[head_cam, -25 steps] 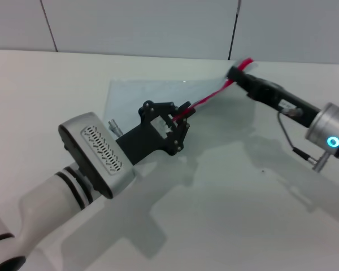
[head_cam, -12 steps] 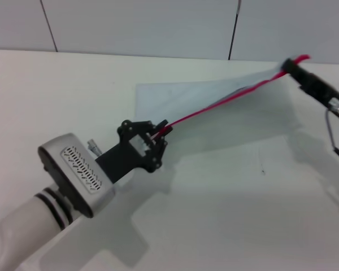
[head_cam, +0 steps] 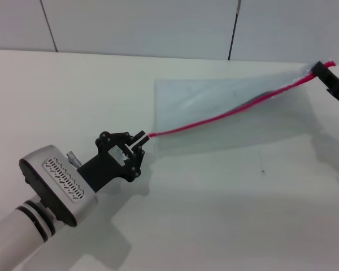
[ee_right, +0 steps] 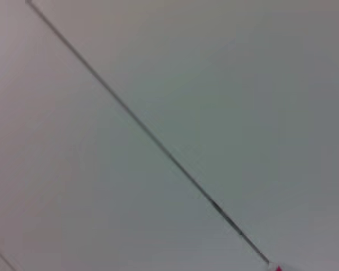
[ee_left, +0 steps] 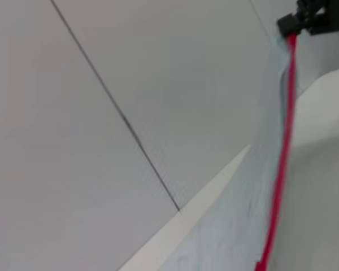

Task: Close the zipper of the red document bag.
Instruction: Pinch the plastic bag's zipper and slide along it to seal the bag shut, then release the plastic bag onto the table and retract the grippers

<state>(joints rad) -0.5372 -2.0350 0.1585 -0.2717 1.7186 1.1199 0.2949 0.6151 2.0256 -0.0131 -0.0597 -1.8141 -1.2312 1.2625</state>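
Note:
The red-zippered document bag (head_cam: pixel 214 104), a translucent pale pouch, is stretched across the white table (head_cam: pixel 226 214), its right end lifted. Its zipper (head_cam: pixel 231 109) runs as a thin red line along the near edge. My left gripper (head_cam: pixel 141 141) is shut on the zipper's left end, at the bag's near left corner. My right gripper (head_cam: pixel 329 73), at the far right edge of the head view, is shut on the bag's right corner and holds it up. The left wrist view looks along the zipper (ee_left: pixel 279 169) and the bag (ee_left: pixel 226 226) toward the right gripper (ee_left: pixel 309 14). In the right wrist view a speck of red zipper (ee_right: pixel 278 268) shows.
A pale panelled wall (head_cam: pixel 158 28) with dark seams stands behind the table. The left arm's silver wrist housing (head_cam: pixel 56 183) lies low over the table's near left part.
My left gripper has slid left and nearer along the zipper to its left end. My right gripper has moved right, carrying the bag's corner and dragging the bag rightward.

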